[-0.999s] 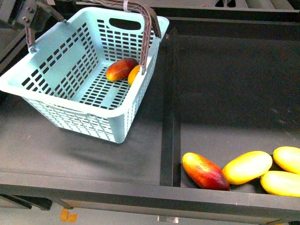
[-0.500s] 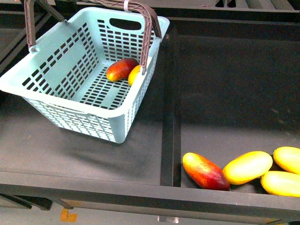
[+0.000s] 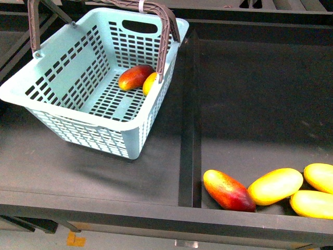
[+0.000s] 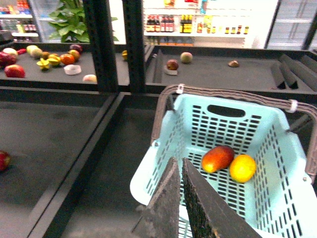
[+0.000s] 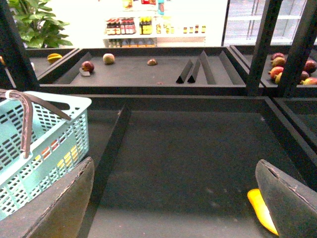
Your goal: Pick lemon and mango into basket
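- Gone from the front view's upper left corner is the left arm that showed there a second ago; the basket (image 3: 104, 78), its fruit and the loose fruit in the right-hand bin lie as before.
- Mango (image 3: 135, 76) and lemon (image 3: 150, 82) rest touching on the basket floor, against its right wall below one brown handle (image 3: 164, 41); by the look of it the task is done.
- Left pincer (image 4: 179, 198) hangs above the basket's near rim, jaws pressed almost together and empty; the mango lies just ahead of it, long axis slanting across the floor.
- Right pincer (image 5: 178, 198) is spread wide, holding nothing, over the dark table (image 5: 188, 158), with the basket off to its side.
- A second red mango (image 3: 229, 190) and yellow fruits (image 3: 274, 186) remain in the right bin.
- Bottle labels on distant shelves are too small to read.
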`<state>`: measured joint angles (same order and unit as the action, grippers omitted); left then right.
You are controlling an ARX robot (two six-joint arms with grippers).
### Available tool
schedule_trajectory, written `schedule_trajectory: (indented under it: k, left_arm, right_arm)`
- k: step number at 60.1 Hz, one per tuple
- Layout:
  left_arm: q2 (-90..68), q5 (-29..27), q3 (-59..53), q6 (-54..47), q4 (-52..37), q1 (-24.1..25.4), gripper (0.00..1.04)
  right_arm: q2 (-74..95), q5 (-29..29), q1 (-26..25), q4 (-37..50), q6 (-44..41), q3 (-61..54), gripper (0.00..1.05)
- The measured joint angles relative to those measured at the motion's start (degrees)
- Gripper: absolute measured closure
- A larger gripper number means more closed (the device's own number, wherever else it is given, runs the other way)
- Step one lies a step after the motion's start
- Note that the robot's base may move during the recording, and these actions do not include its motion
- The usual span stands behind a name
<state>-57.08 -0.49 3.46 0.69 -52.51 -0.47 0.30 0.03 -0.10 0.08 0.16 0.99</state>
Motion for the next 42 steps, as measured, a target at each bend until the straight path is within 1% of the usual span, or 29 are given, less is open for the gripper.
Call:
schedule_trajectory:
  k: [27, 42]
  left_arm:
    - [23.85, 0.48, -2.58, -0.04, 19.98, 0.22, 1.01]
    - [32.83, 0.48, -2.60, -0.04, 28.44, 0.22, 1.01]
  right_arm:
    - [0.00, -0.02, 0.00, 0.00, 0.00, 0.02, 0.09]
    - [0.00, -0.02, 0.00, 0.00, 0.00, 0.00, 0.09]
